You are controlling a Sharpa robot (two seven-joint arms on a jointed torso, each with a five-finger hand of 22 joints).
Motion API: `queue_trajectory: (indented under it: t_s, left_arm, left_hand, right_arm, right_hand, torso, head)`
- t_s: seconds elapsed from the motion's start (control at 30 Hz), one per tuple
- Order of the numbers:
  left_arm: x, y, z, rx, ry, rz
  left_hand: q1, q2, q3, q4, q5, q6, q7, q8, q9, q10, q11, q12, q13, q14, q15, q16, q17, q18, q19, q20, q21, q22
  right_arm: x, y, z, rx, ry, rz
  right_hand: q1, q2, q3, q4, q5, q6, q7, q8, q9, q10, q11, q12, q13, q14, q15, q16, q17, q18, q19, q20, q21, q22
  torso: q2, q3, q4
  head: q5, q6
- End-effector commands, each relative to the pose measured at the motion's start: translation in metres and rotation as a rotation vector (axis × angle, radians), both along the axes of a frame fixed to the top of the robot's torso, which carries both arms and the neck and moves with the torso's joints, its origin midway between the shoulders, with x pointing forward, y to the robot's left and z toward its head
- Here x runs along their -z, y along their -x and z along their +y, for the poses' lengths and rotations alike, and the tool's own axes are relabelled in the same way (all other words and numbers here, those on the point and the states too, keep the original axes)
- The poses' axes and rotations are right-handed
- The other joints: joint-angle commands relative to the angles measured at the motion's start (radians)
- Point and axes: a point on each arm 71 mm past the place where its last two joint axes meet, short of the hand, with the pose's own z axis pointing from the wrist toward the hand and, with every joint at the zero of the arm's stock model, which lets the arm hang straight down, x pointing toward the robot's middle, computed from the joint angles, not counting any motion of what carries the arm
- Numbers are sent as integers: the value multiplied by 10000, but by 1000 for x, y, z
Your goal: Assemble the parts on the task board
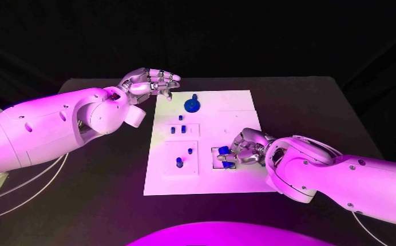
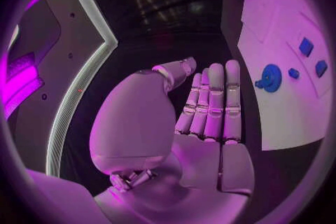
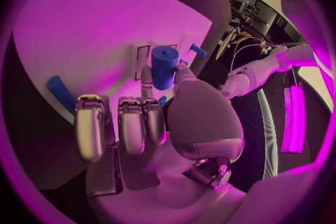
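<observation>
Head view looks down on the black table [image 1: 99, 200], where the white task board [image 1: 206, 143] lies in the middle with its long side running away from the robot. No brand, label or writing can be read on the board, the arms or the parts.

A round blue part [image 1: 192, 105] with a small knob sits near the board's far end. Two small blue parts [image 1: 177, 130] stand in a framed recess at the middle of the board, and another small blue piece [image 1: 190, 150] and a taller peg stand in the larger recess nearer the robot.

At the board's far left corner hangs the left hand [image 1: 151, 84], well above the table. In the left wrist view this hand [image 2: 210, 106] has its fingers straight and pressed side by side, the thumb apart, with nothing in it.

The right hand [image 1: 240, 150] rests over a recess at the board's near right side. In the right wrist view its thumb and one finger pinch a blue cylinder [image 3: 164, 66] upright at that recess, while the other fingers [image 3: 131, 123] curl down beside it. A long blue peg [image 3: 60, 92] lies on the board near these fingers.
</observation>
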Motion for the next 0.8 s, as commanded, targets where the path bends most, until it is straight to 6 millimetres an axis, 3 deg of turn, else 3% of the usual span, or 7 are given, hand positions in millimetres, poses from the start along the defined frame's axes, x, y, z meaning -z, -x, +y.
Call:
queue_trajectory:
  t_s: [0.03,0.6,0.8]
  left_arm:
    - [-1,1,-3,169,137,14]
    - [-1,1,-2,189,121,58]
    - [-1,1,-2,189,114,69]
  left_hand:
    - [-48,55,-52,30,6,-61,42,-53,-10,-41,-8,57,-10,-77,14,-59,-13,142,-19,56,-13,-9]
    - [-73,73,-50,63,7,-64,45,-57,-13,-58,-4,68,-21,-86,19,-61,-17,144,-18,65,-52,-33]
    - [-73,73,-50,63,7,-64,45,-57,-13,-58,-4,68,-21,-86,19,-61,-17,144,-18,65,-52,-33]
  right_arm:
    - [1,-1,3,-110,182,-182]
    - [0,-1,13,-500,304,-336]
    - [1,-2,13,-529,471,-358]
  right_hand:
    - [-83,0,-59,3,-61,217,-241,26,-14,1039,-55,38,2632,949,-56,25,2161,-63,881,-55,31,2427]
    - [-184,-31,-142,1,-155,214,-255,96,18,1039,-68,38,2632,949,-68,24,2160,-64,882,-65,35,2428]
    - [-471,-270,-330,22,-704,128,-249,238,83,1017,-64,10,2605,945,-67,15,2140,-55,870,-71,-18,2415]
  torso:
    - [4,4,4]
    - [3,5,-1]
    - [-3,8,-12]
  head:
    - [6,-2]
    - [60,-32]
    - [76,-32]
